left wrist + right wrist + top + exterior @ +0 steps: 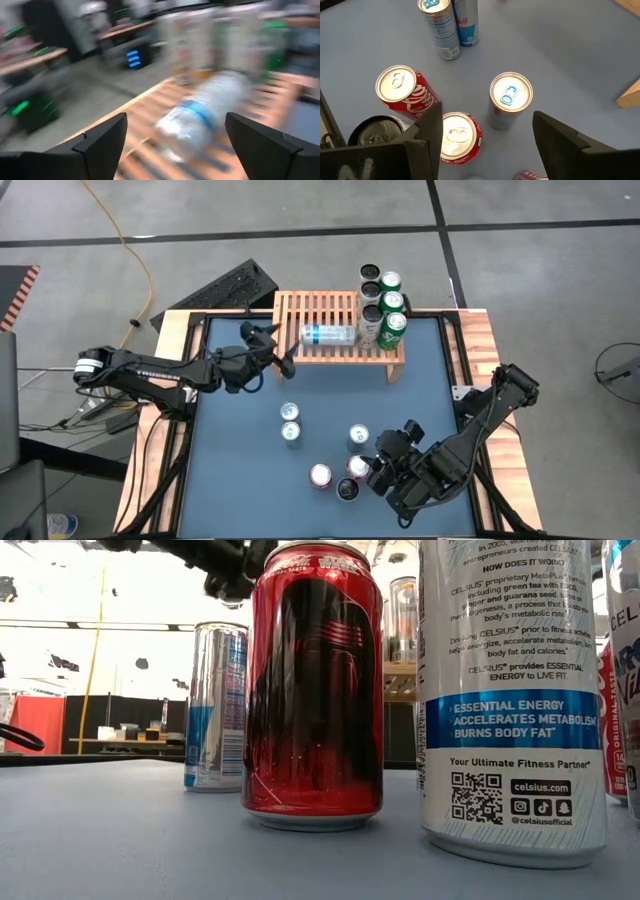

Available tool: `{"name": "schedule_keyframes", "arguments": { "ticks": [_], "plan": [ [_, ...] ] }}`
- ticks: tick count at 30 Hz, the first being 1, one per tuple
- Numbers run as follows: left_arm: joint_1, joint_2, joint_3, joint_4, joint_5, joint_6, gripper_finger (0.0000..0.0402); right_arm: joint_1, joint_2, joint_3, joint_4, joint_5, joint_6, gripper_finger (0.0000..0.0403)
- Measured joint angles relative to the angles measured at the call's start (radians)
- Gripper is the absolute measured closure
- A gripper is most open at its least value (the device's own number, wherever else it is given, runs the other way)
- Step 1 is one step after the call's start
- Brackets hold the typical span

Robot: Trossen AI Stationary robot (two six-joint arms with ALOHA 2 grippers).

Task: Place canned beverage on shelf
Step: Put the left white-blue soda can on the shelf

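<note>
Shelf (335, 320) holds one fallen can (328, 334) beside upright cans (385, 325)

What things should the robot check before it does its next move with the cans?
1. Left gripper empty and open: ok, nothing between its fingers.
2. Right gripper open above the loose cans: ok, holding nothing.
3. Every can on the shelf upright: not ok, a white-and-blue can lies on its side on the slats.
4. Free slats for more cans: ok, the shelf's left part is bare but for the lying can.
5. Cans waiting on the table upright: ok, the red can and its neighbours stand.
6. Row of green cans at the shelf's right end steady: ok, they stand upright.
</note>
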Motion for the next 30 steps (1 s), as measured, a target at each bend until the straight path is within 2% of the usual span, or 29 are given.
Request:
{"name": "schedule_keyframes", "arguments": {
  "ticks": [3,8,13,15,19,22,25,30],
  "plan": [
    [-0.009,0.000,0.064,-0.081,0.175,0.067,0.0079,0.005,0.000,0.000,0.000,0.000,0.000,0.0159],
    [0.025,0.025,0.322,-0.517,0.362,0.068,0.0079,0.005,0.000,0.000,0.005,-0.005,-0.001,0.0159],
    [0.111,0.160,0.556,-0.820,0.532,0.167,0.0079,0.005,0.000,0.000,0.006,-0.010,-0.002,0.0159],
    [0.148,0.223,0.633,-0.875,0.594,0.199,0.0079,0.005,0.000,0.000,0.014,-0.010,-0.002,0.0159],
    [0.197,0.344,0.772,-0.962,0.639,0.292,0.0079,0.013,0.000,0.000,0.034,-0.010,-0.002,0.0159],
    [0.226,0.411,0.865,-1.009,0.716,0.326,0.0079,0.021,0.000,0.000,0.035,-0.013,-0.001,0.0159],
    [0.260,0.462,0.920,-1.044,0.776,0.345,0.0079,0.028,0.000,0.000,0.031,-0.015,0.009,0.0159],
    [0.296,0.524,0.939,-1.094,0.804,0.353,0.0079,0.032,0.000,0.000,0.001,-0.016,0.049,0.0159]
  ]
}}
